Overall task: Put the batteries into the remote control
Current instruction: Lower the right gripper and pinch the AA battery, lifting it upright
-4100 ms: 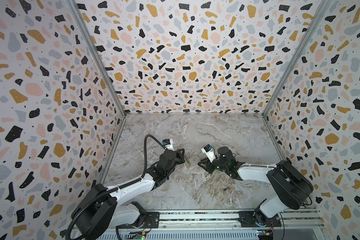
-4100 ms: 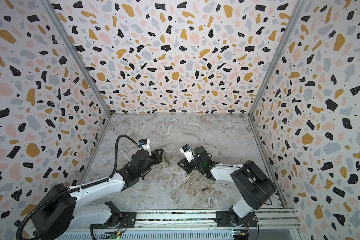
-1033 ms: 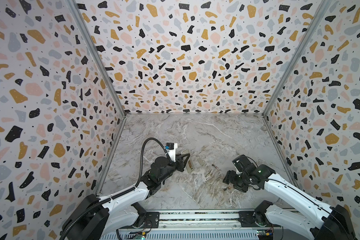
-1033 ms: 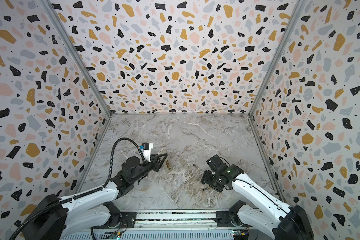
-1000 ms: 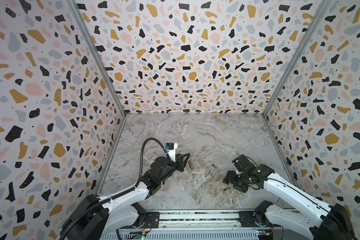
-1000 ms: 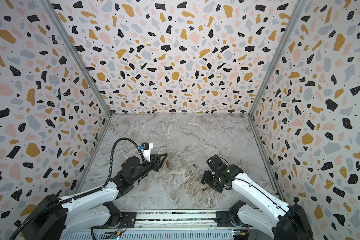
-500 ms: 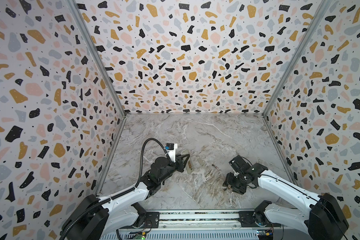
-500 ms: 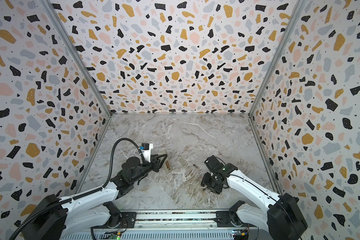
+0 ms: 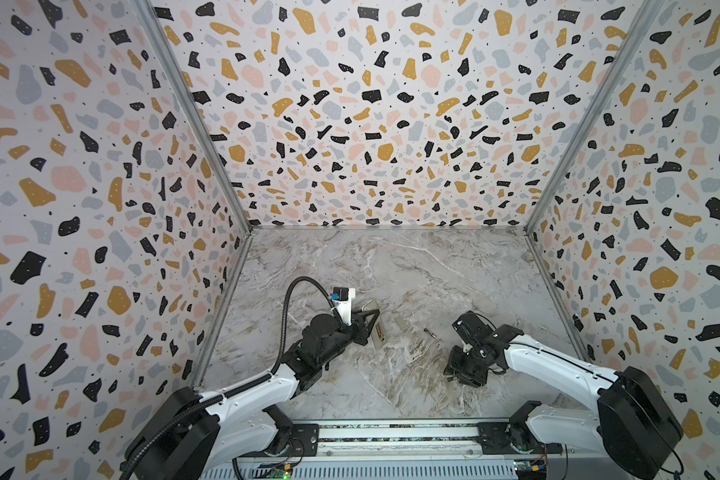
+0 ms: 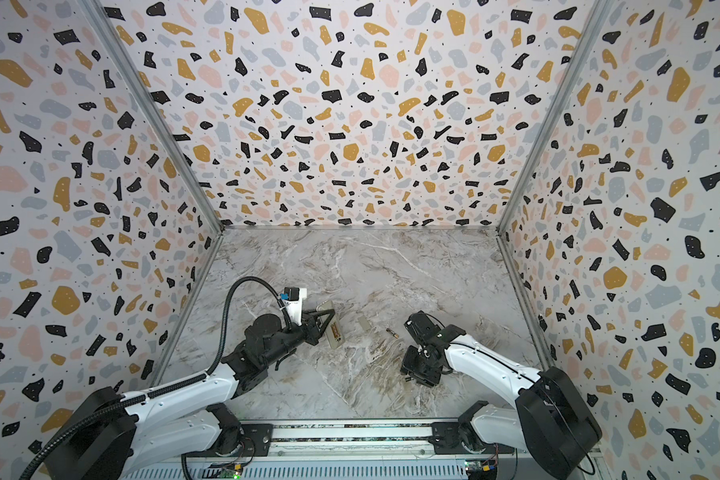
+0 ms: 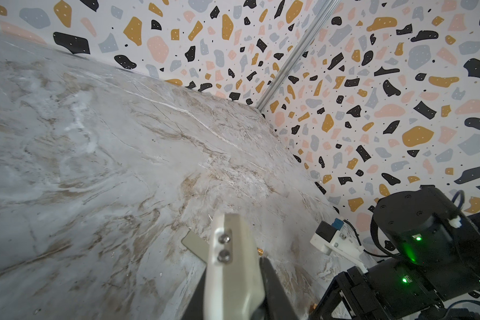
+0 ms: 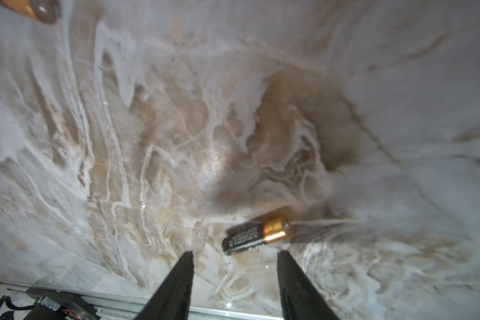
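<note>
The left arm reaches low from the near-left base toward the middle of the grey-and-brown marbled table (image 9: pixel 391 270). Its left gripper (image 9: pixel 370 327) lies nearly level and is pinched on the slim white rectangular remote control (image 9: pixel 378 337), which is held off the surface. The remote's long axis runs roughly far to near in both top views, and its pale back with the recess faces up.

The right arm comes in from the near-right base with its elbow bent and its wrist turned down, so the right gripper (image 12: pixel 235 252) points at the table near the front edge. Its 2 dark fingers (image 12: pixel 178 282) are spread apart and grip nothing. Just past their tips lies 1 small cylindrical battery (image 12: pixel 257 235) with a black body and a copper-gold end. It lies flat, its long axis across the gap between the fingers and slightly slanted.

A second battery (image 9: pixel 429 332) lies loose between the 2 grippers, set diagonally. That makes 2 batteries on the table and 1 remote. There is also 1 small flat pale-grey cover plate (image 9: pixel 400 322), lying between the remote and the second battery.
</note>
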